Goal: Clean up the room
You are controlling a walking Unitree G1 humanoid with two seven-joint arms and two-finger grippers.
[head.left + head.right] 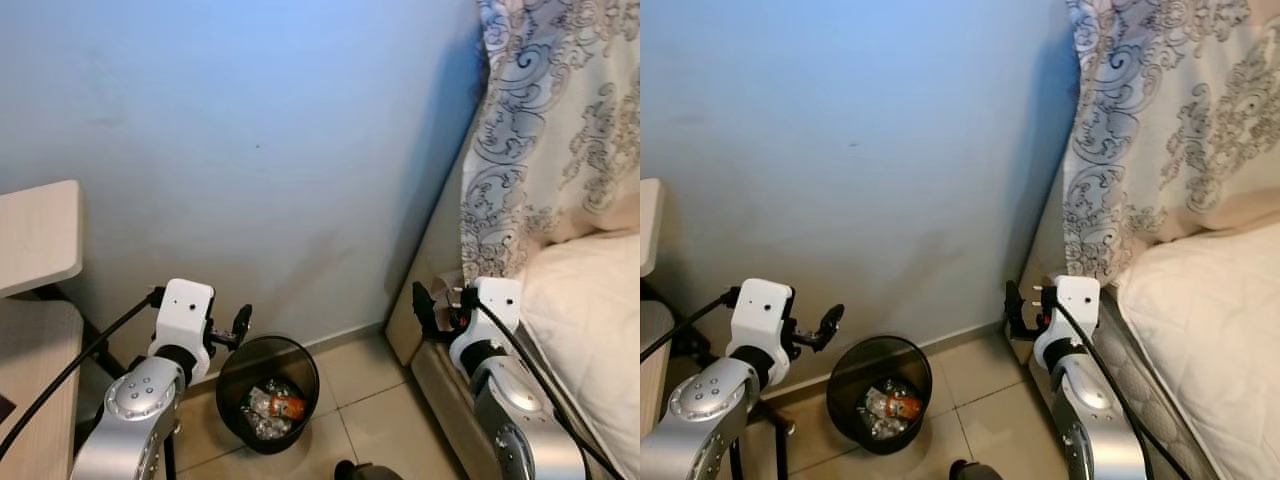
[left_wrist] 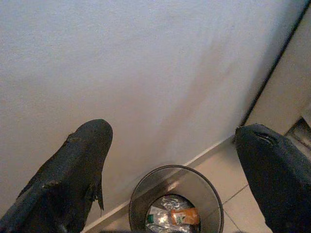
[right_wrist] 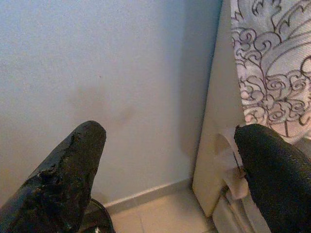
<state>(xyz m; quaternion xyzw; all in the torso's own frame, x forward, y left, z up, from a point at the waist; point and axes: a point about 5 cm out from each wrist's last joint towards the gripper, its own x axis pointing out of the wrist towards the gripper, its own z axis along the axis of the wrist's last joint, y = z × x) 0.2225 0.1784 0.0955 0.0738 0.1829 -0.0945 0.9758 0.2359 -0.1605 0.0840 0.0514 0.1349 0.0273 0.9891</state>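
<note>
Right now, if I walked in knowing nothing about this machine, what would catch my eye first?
Probably the black bin on the tiled floor against the blue wall, with crumpled wrappers inside. The left gripper hangs well above its rim, fingers open and holding nothing. On the other side, the right gripper is raised, open too, near the corner of the bed, under a curtain with swirling patterns.

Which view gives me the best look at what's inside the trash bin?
The left wrist view: it looks down into the trash bin, showing crumpled clear plastic and an orange wrapper between the open left gripper fingers. Both eye views show the bin smaller, on the tiled floor by the wall. The right wrist view catches just its rim.
</note>
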